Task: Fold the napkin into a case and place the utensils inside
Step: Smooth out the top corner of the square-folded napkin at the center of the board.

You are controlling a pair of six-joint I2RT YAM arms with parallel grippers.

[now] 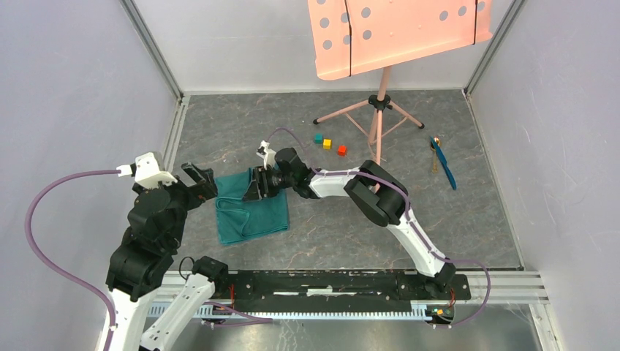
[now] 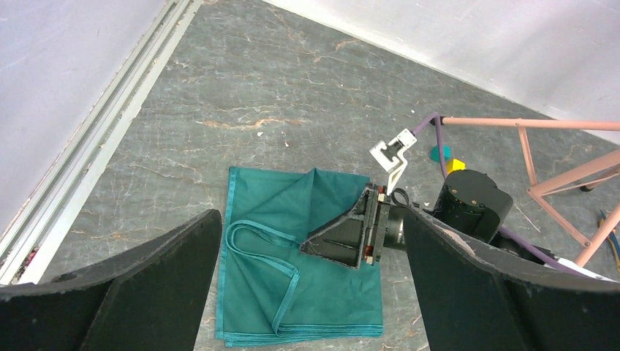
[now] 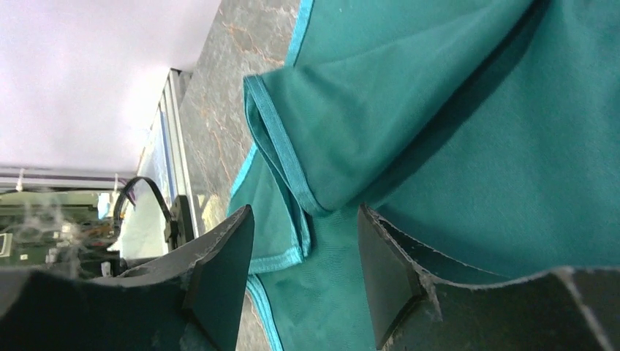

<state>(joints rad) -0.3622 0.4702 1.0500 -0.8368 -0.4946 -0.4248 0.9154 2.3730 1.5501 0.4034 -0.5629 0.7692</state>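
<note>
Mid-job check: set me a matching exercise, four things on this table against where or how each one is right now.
Column one:
1. napkin
2. utensils
3. cubes
4. left gripper

Column two:
A. far right of the table
B. by the feet of the pink stand
C. jaws wide open, holding nothing
D. partly folded, under the right gripper

Pairs: 1-D, 2-A, 3-B, 4-C

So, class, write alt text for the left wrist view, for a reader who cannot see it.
A folded teal-green napkin lies on a grey marbled table, with the right gripper reaching in over its right side. The left gripper hangs open above, its black fingers framing the scene; a pink stand's legs show at right.
</note>
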